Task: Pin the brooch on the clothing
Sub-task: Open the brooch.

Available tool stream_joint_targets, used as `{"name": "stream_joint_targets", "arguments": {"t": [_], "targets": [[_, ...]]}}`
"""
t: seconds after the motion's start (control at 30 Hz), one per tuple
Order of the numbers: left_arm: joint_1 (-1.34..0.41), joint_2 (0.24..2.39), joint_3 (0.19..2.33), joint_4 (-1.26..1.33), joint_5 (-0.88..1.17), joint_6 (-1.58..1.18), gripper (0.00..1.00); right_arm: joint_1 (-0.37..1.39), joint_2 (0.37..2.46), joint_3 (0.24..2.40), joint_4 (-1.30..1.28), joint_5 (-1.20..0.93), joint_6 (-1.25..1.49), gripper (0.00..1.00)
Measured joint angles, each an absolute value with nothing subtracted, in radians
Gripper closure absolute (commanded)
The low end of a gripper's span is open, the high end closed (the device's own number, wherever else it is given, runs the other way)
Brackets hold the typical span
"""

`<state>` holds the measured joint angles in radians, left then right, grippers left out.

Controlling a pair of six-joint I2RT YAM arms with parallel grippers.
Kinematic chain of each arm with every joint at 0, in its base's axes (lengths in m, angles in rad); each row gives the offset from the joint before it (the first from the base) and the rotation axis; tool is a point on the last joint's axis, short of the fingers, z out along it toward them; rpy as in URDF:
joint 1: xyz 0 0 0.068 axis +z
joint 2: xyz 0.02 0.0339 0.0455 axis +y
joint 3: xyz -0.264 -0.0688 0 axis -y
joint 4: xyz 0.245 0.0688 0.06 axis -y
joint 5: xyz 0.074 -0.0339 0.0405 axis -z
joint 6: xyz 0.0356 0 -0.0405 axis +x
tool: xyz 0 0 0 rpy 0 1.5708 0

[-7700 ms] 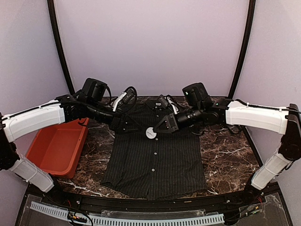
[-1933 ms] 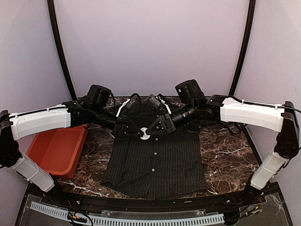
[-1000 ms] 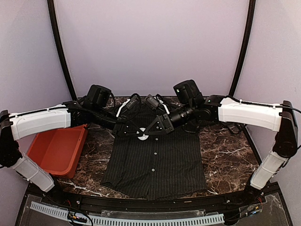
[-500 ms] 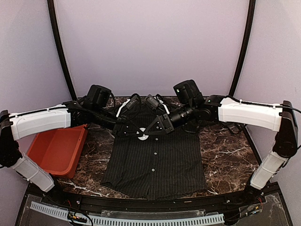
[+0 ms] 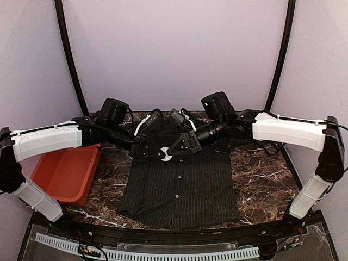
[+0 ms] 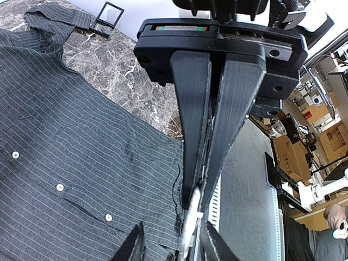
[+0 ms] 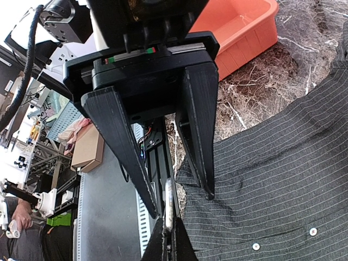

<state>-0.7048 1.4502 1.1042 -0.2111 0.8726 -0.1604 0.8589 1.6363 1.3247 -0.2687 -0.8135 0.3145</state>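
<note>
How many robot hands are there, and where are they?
2. The left gripper reaches in from the left and the right gripper from the right. They meet at the white brooch over the chest of the shirt. None seem hidden.

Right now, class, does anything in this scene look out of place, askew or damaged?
Nothing stands out. The shirt lies flat, front up, on the marble table; the orange bin sits upright beside it; the white brooch is held over its chest, not dropped.
</note>
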Motion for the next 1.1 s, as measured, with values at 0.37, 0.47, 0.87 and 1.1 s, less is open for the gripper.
{"name": "stream_joint_targets", "arguments": {"t": [0.37,0.47,0.87,1.1], "targets": [[-0.705,1.45,1.104,-0.21,0.873,-0.166,0.77,0.859,1.636,1.325,-0.262,-0.82,0.316,1.0],[-0.705,1.45,1.104,-0.208,0.876,-0.17,0.81,0.859,1.638,1.325,-0.262,-0.82,0.316,1.0],[-0.705,1.451,1.104,-0.211,0.883,-0.192,0.99,0.86,1.658,1.326,-0.25,-0.82,0.314,1.0],[-0.705,1.451,1.104,-0.21,0.882,-0.201,0.99,0.86,1.658,1.326,-0.247,-0.819,0.313,1.0]]}}
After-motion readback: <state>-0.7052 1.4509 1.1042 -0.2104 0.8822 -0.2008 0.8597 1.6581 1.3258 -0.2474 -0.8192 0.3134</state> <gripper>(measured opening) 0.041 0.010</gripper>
